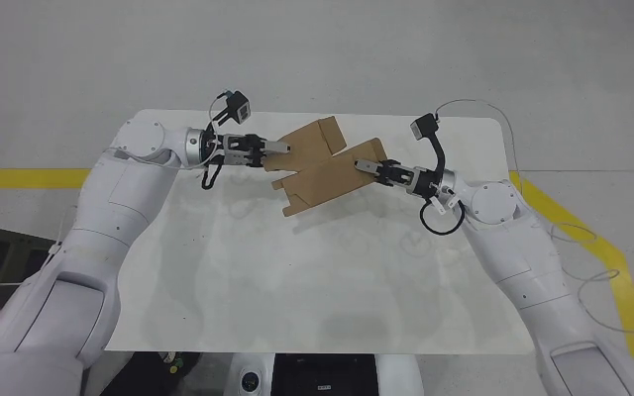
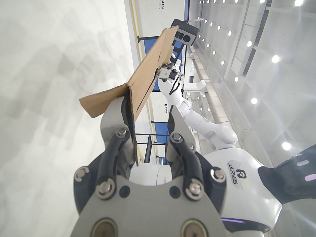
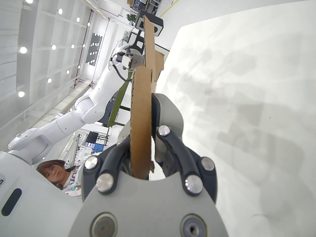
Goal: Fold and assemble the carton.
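Right end effector clamped on carton, left end effector spread apart with carton edge against one finger.

— Where do you work?
— In a large industrial hall: my white counter stands on grey floor marked with a yellow line, under a high ceiling with rows of round lamps.

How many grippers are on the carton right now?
2. The left gripper has one end of the carton between its open fingers, resting against one of them. The right gripper is shut on the opposite end.
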